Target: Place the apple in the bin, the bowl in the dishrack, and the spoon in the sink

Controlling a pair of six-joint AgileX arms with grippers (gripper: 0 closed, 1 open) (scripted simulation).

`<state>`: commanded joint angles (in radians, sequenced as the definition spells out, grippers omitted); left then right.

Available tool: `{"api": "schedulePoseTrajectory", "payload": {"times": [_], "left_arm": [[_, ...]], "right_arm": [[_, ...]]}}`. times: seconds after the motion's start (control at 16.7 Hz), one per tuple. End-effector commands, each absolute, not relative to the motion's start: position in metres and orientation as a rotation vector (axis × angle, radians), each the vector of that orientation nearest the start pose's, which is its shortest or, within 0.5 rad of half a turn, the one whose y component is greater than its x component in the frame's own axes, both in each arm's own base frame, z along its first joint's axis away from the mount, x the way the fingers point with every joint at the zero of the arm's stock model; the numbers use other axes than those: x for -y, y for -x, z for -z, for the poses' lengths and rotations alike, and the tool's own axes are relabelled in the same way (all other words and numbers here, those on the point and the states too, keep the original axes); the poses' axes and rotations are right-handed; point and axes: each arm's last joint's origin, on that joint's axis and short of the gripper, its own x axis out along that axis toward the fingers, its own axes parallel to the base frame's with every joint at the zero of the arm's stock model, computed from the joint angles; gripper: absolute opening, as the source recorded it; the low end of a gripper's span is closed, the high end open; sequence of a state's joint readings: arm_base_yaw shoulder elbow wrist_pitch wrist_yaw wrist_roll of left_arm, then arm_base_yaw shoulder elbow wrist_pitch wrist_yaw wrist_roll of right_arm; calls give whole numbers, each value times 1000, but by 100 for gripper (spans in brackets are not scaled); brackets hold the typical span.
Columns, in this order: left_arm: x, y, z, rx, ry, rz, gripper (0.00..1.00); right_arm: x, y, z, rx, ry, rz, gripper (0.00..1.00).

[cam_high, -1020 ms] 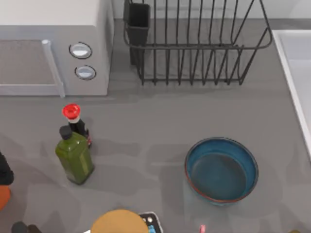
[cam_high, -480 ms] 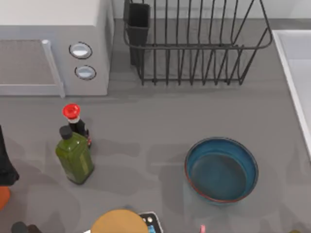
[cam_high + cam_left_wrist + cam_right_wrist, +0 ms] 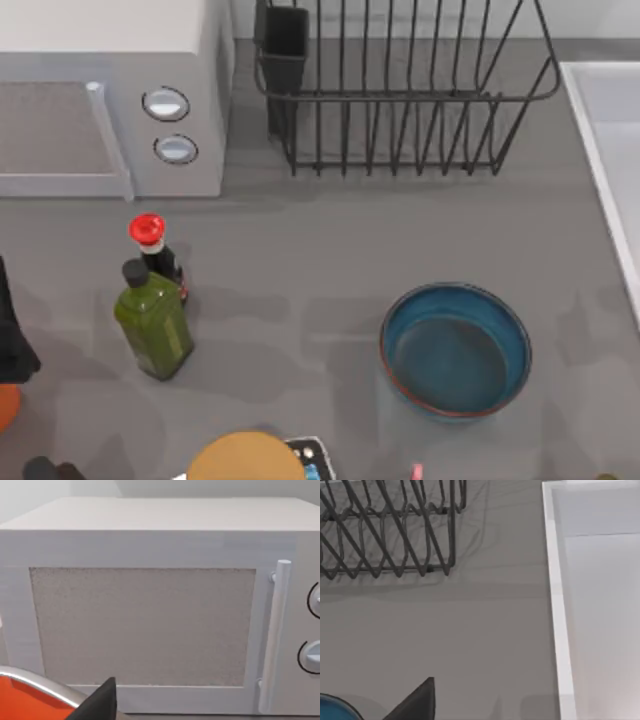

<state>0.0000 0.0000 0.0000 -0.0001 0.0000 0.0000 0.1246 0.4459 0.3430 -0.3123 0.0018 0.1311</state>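
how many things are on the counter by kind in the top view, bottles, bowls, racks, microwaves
bottles: 2, green bottle and red-capped bottle
bowls: 1, bowl
racks: 1, dishrack
microwaves: 1, microwave
total: 5

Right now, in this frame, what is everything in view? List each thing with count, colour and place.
Wide round deep-blue bowl: one, teal inside, upright on the counter, right of centre.
Black wire dishrack: one, far edge, with a dark cutlery cup at its left corner.
Pale grey-white sink: one, right edge.
Grey microwave: one, two round knobs, far left, door closed.
Green glass bottle: one, dark cap, left.
Dark bottle with a red cap: one, just behind the green one.
Round tan object: one, near edge; cannot tell what it is.
Orange object: one, left edge, cut off.
Left arm: dark, at the left edge.
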Motion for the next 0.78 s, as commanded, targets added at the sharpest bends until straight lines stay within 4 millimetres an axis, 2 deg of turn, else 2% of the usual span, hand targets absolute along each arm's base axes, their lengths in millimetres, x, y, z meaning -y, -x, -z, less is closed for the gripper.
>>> {"api": "schedulePoseTrajectory", "payload": {"times": [0.24,0.42,0.78], "left_arm": [[1,-106,-160,0,0,0,100],[1,-106,-160,0,0,0,100],[1,-106,-160,0,0,0,100]], "right_arm": [[-36,-160,-238,-731,-137,-127,100],[-59,-191,-251,-965,-136,-129,100],[-113,-247,-247,-1357,-76,-66,100]]}}
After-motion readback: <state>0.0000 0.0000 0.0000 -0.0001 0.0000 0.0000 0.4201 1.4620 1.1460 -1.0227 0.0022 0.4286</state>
